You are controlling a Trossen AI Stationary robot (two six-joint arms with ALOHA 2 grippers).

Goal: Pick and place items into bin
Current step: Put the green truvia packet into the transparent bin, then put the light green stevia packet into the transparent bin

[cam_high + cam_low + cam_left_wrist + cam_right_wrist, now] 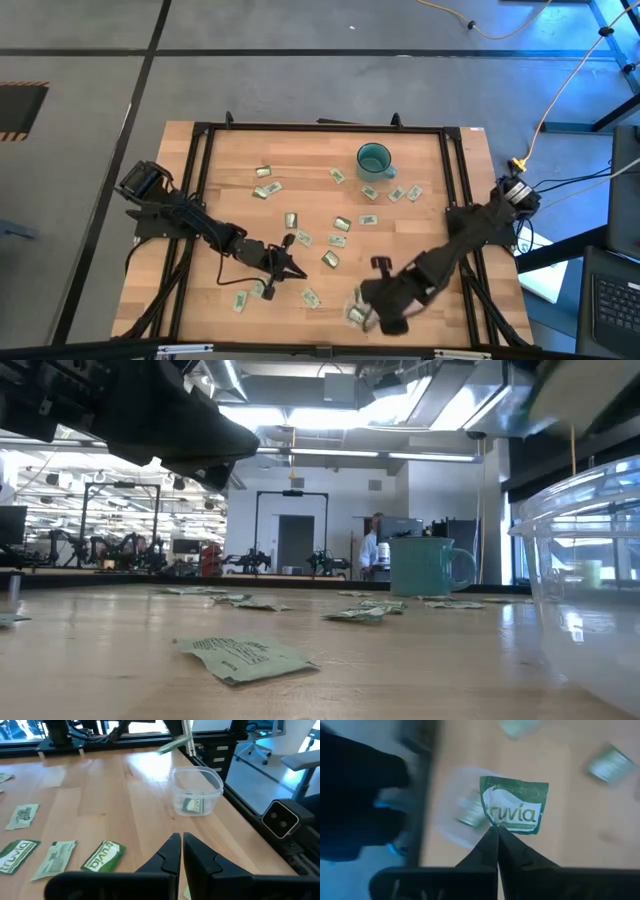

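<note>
Several pale green and white packets (338,224) lie flat across the wooden table; one lies close to the low camera (245,657). The clear square bin (196,790) stands near the table's near edge (356,317) with one packet (194,805) on its bottom. My right gripper (496,826) hovers over the bin (465,815), shut on a packet (515,810); the left wrist view shows that packet in the air (174,745). My left gripper (181,847) is shut and holds nothing, left of the bin (293,268). My right gripper pinches one packet between its two fingertips by an edge (495,821), coming from above and pointing down. The packet is lifted clear and hangs below the fingers, over the bin.
A teal mug (374,159) with a handle stands toward the table's far edge (425,565). A black frame (320,127) runs around the tabletop. Three packets (102,856) lie just ahead of my left gripper. Bare wood lies between the bin and those packets.
</note>
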